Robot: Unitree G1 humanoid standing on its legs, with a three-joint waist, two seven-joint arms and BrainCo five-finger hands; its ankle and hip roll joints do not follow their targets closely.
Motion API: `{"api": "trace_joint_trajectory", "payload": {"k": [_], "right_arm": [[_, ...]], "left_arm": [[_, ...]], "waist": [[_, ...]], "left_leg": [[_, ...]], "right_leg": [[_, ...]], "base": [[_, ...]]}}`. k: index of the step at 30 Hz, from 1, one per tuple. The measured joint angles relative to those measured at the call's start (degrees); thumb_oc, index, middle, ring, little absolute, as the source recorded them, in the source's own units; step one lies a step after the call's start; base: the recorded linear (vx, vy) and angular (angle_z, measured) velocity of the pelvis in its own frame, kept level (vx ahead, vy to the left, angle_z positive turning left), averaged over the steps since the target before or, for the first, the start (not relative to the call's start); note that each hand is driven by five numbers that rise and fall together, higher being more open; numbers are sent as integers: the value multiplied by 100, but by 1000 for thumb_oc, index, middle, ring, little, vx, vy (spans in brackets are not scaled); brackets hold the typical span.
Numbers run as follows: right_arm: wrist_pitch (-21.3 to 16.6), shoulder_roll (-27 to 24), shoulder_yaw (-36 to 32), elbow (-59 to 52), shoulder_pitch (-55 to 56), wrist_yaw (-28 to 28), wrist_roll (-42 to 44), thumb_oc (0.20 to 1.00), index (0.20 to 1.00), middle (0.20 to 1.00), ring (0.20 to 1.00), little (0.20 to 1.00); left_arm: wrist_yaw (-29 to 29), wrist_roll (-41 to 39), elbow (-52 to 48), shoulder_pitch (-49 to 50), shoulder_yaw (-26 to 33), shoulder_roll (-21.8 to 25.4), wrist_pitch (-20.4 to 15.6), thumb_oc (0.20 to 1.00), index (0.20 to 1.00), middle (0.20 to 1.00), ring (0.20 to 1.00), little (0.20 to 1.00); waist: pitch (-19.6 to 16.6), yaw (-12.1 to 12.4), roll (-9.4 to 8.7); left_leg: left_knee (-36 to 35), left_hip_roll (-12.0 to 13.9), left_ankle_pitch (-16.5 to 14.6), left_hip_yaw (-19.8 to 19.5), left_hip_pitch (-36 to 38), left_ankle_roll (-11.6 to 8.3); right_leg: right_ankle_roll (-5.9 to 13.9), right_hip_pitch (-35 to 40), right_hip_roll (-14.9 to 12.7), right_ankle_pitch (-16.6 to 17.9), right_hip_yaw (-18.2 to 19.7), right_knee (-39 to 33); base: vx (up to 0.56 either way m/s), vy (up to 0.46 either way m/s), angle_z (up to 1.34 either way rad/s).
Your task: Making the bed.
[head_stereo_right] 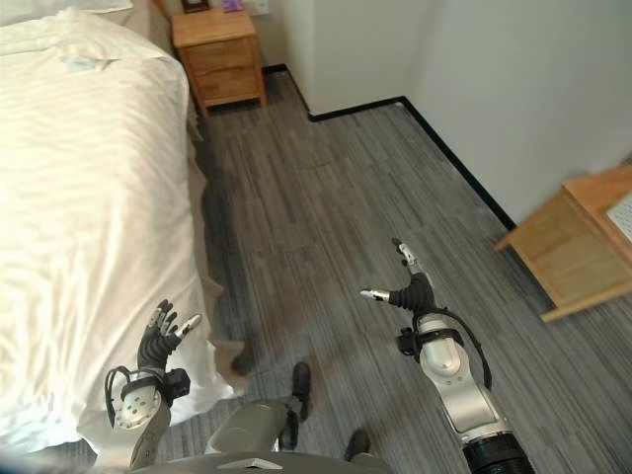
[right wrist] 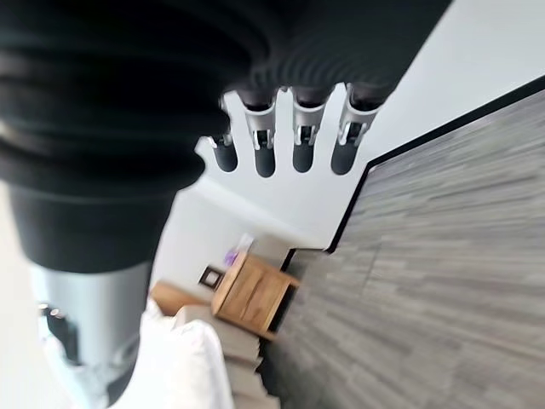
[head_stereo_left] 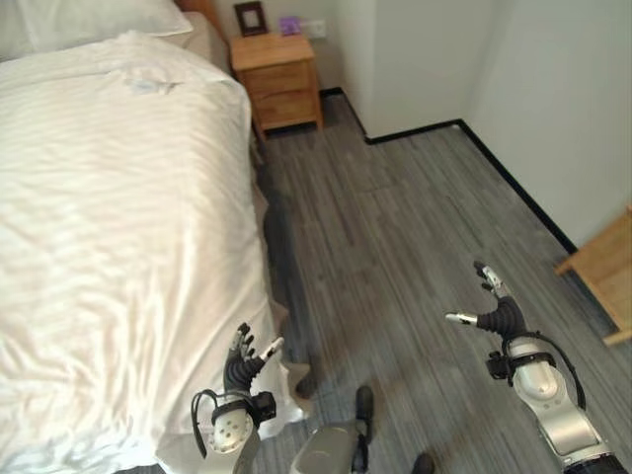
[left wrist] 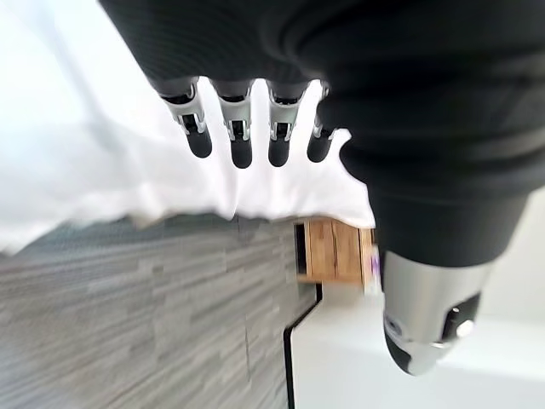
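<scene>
L hand (head_stereo_left: 240, 367) open, fingers straight, holding nothing; hangs right at the lower corner of the white duvet (head_stereo_left: 118, 227), which lies just ahead of and beside its fingertips, draped over the bed's side w/ a loose flap hanging toward the floor (head_stereo_left: 395, 227). R hand (head_stereo_left: 499, 314) also open & empty, thumb spread, out over bare floor, well apart from the bedding. Nightstand (head_stereo_left: 279, 77) far ahead of both hands, by the wall. Duvet looks soft, light, floppy, prob a bit slick: it'll bunch & sag rather than slide flat. Best hold is the hanging corner/edge nearest L hand, pinched thru a full fold of cloth, not flat top
</scene>
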Motion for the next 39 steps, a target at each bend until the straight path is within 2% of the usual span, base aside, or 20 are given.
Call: {"api": "trace_joint_trajectory", "payload": {"k": [2,3,4,5,6,10,14,16,20,21,22,23,24,26,30,32,35,37,38,39], "right_arm": [[19,104,47,3,-120,-5,0,1000,1000,1000,1000,1000],[12,154,97,-18,-80,-7,0,1000,1000,1000,1000,1000],[7,218,137,-7,-11,-13,0,1000,1000,1000,1000,1000],[-33,352,129,-53,-1,-26,2,1000,1000,1000,1000,1000],[-101,299,87,-183,-5,-57,2,1000,1000,1000,1000,1000],[-101,355,79,-295,-16,-86,25,1000,1000,1000,1000,1000],[-74,349,-16,-176,-256,-149,62,1000,1000,1000,1000,1000],[-64,373,1,-164,-306,-158,61,1000,1000,1000,1000,1000],[-67,447,73,133,-271,-123,141,1000,1000,1000,1000,1000],[-82,501,85,241,-264,-126,191,1000,1000,1000,1000,1000],[-84,480,107,244,-194,-130,243,1000,1000,1000,1000,1000],[-55,385,200,213,-261,-131,284,1000,1000,1000,1000,1000],[-86,369,206,192,-335,-138,288,1000,1000,1000,1000,1000],[-76,360,258,297,-398,-127,297,1000,1000,1000,1000,1000],[-32,305,208,210,-473,-87,294,1000,1000,1000,1000,1000],[-18,259,256,435,-534,-45,264,1000,1000,1000,1000,1000],[44,193,305,800,-744,-15,145,1000,1000,1000,1000,1000],[36,200,346,848,-718,-14,-74,1000,1000,1000,1000,1000],[41,163,341,852,-677,-17,-132,1000,1000,1000,1000,1000],[32,189,323,896,-648,-41,-211,1000,1000,1000,1000,1000]], "left_arm": [[11,18,55,-79,4,206,104,1000,1000,1000,1000,1000],[5,31,-22,14,-16,327,144,1000,1000,1000,1000,1000],[14,139,-77,25,-13,440,141,1000,1000,1000,1000,1000],[54,174,-92,11,-1,644,96,1000,1000,1000,1000,1000],[74,177,-147,-48,-3,759,108,1000,1000,1000,1000,1000],[133,180,-183,-86,-5,698,128,1000,1000,1000,1000,1000],[155,175,138,-483,-47,540,127,1000,1000,1000,1000,1000],[184,178,202,-550,-24,476,111,1000,1000,1000,1000,1000],[198,176,209,-325,-12,392,63,1000,1000,1000,1000,1000],[201,172,229,-255,-14,427,65,1000,1000,1000,1000,1000],[211,161,226,-162,15,423,65,1000,1000,1000,1000,1000],[223,143,50,48,38,356,67,1000,1000,1000,1000,1000],[195,141,-104,220,13,439,50,1000,1000,1000,1000,1000],[216,139,-45,273,101,522,62,1000,1000,1000,1000,1000],[193,158,-35,225,150,438,77,1000,1000,1000,1000,1000],[82,177,-49,129,-18,401,75,1000,1000,1000,1000,1000],[-119,137,-264,18,-287,381,89,1000,1000,1000,1000,1000],[-256,-44,-729,-57,-438,439,111,1000,1000,1000,1000,1000],[-353,-105,-1030,-114,-548,448,75,1000,1000,1000,1000,1000],[-411,-143,-1242,-338,-710,539,41,1000,1000,1000,1000,1000]], "waist": [[54,23,48],[11,-8,58],[-35,-34,-68],[-81,-57,-332],[-64,-129,-108],[-63,-304,-48],[25,-553,72],[54,-639,122],[1,-628,42],[5,-627,-103],[50,-592,-357],[36,-436,-501],[20,-421,-346],[70,-163,-350],[329,-97,-360],[327,-64,-225],[290,249,80],[288,354,106],[236,336,266],[257,336,156]], "left_leg": [[277,10,20,-177,124,408],[210,64,77,-120,332,343],[142,70,-434,-180,532,-221],[892,2,-700,-340,265,324],[1209,223,-700,-897,268,980],[435,134,-357,-1658,830,921],[-49,-65,-268,-2232,1231,913],[-169,-136,-295,-2373,1478,901],[-114,-96,-545,-2083,2212,664],[471,-253,-721,-1803,2111,443],[1505,-561,-789,-1278,1756,372],[2823,-473,-922,-783,1101,670],[3422,38,-1151,-639,686,577],[3666,447,-1428,-710,570,144],[1928,191,-1392,-1126,452,221],[998,-72,-880,-1303,-6,370],[430,-118,-142,-1458,-254,208],[301,-80,-4,-1443,-30,309],[292,186,427,-1020,57,788],[277,130,273,-985,212,958]], "right_leg": [[271,-613,-88,-110,470,1941],[308,-756,-91,-68,426,2534],[121,-870,-169,126,467,2502],[45,-1077,-429,191,448,2472],[241,-1245,-292,150,334,2369],[85,-1403,-2,315,-76,1041],[142,-1602,455,1364,-6,-1660],[77,-1806,390,1702,-56,-1635],[-614,-1617,647,2152,-369,-1335],[-957,-1557,676,2335,-388,-1209],[-1626,-1353,594,2452,-371,-1187],[-1772,-1232,525,2006,-15,-1274],[-1570,-1047,728,1755,224,-1384],[-1328,-920,992,1591,600,-1323],[-1092,-652,780,1516,931,-1520],[-705,-532,672,1351,849,-1649],[-487,-505,789,1173,1142,-1654],[-530,-396,754,706,1069,-1334],[-361,-383,831,545,886,-866],[-140,-617,692,239,894,202]], "base": [[447,180,56],[464,93,62],[481,65,75],[478,10,81],[334,-9,84],[574,-141,97],[571,-192,90],[625,-325,77],[470,-266,39],[368,-251,28],[437,-180,-17],[438,-77,-35],[468,15,-73],[447,94,-82],[540,116,-39],[580,134,10],[574,186,-52],[519,209,-53],[430,242,-29],[253,178,-17]]}}
